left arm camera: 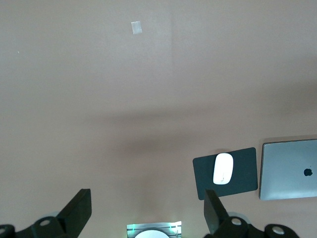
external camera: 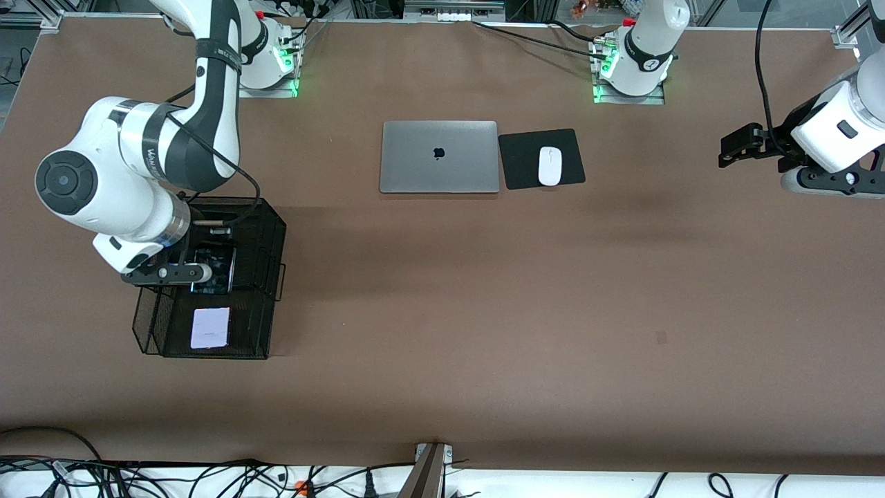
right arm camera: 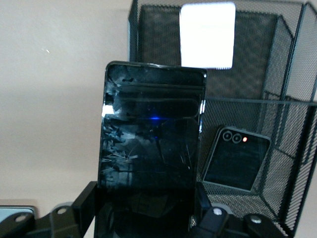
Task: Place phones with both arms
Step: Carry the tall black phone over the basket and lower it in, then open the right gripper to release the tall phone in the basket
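right gripper (right arm camera: 143,218) is clamped on the long black phone (right arm camera: 151,148), pinching it across its width at the low end, so nearly the whole slab sticks out past the fingertips. it's hanging over the black mesh tray (external camera: 266,235) at the right arm's end of the table. past the phone's free end sits the small white phone (right arm camera: 207,35), lying flat in the tray's other compartment. just off to one side of the fingers, down in the mesh, is the small black phone (right arm camera: 237,159) with its two camera rings facing up.

handling-wise i'd guess the slab is stiff and fairly light, but glossy glass all over, so slippery. with the grip that near one end it could pivot or slide if the arm swings fast. a hold nearer the middle, on the side edges and not the faces, looks safer to me. the glass already looks scuffed or cracked, though that could be reflections, so set it down gently.

left gripper (left arm camera: 143,213) is waiting with its fingers spread wide and nothing between them, up over bare table at the left arm's end. well out ahead of its fingertips are the mouse (left arm camera: 223,168) on its black pad (left arm camera: 245,171) and the closed laptop (left arm camera: 290,168).
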`<action>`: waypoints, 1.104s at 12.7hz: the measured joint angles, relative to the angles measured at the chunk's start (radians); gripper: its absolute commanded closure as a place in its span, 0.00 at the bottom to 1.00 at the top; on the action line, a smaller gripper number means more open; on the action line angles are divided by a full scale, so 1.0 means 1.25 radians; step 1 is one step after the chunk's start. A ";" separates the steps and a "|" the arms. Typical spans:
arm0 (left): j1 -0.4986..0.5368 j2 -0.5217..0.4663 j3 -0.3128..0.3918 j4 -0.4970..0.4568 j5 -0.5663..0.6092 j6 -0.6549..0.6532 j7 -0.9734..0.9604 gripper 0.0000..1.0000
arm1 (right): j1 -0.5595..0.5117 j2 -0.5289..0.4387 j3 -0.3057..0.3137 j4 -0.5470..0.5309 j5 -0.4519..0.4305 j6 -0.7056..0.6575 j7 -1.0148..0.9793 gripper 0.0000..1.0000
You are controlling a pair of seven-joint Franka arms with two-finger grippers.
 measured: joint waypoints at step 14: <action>0.003 0.006 0.002 0.000 0.000 0.000 0.000 0.00 | 0.064 -0.008 -0.019 -0.194 0.044 0.141 -0.033 0.01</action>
